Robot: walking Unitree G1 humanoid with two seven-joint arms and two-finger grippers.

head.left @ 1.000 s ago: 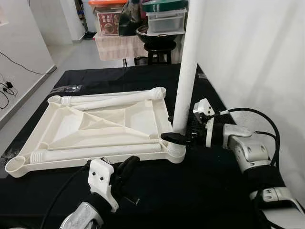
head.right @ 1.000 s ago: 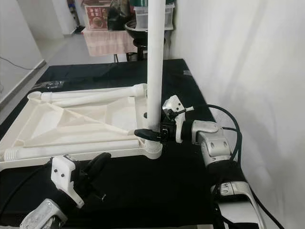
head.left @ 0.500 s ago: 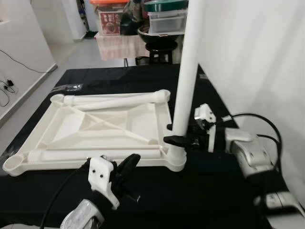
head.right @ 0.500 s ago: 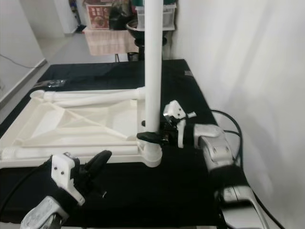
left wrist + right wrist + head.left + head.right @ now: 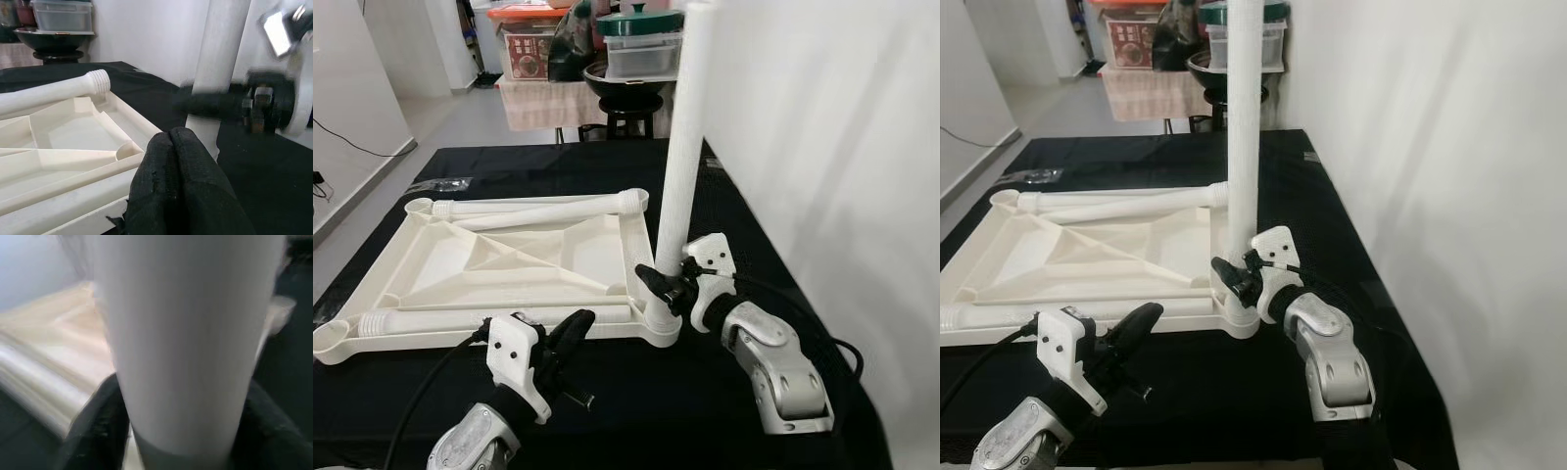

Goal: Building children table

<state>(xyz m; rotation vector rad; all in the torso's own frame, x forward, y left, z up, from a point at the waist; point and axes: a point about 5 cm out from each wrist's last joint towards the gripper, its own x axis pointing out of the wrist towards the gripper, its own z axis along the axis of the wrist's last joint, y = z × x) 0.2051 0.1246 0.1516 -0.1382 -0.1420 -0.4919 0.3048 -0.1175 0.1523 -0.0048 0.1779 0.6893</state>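
The left gripper [image 5: 576, 326], fingers pressed together, hovers empty near the white tabletop [image 5: 509, 264] lying upside down on the black worktop [image 5: 724, 411]. The right gripper [image 5: 651, 284] clamps the upright table leg [image 5: 680, 166] standing in the tabletop's corner socket.

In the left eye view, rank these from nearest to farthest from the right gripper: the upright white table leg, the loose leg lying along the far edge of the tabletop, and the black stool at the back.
1. Upright table leg: held in the right gripper, at the tabletop's near right corner.
2. Loose leg: lying along the tabletop's far edge.
3. Black stool: beyond the black table, at the back.
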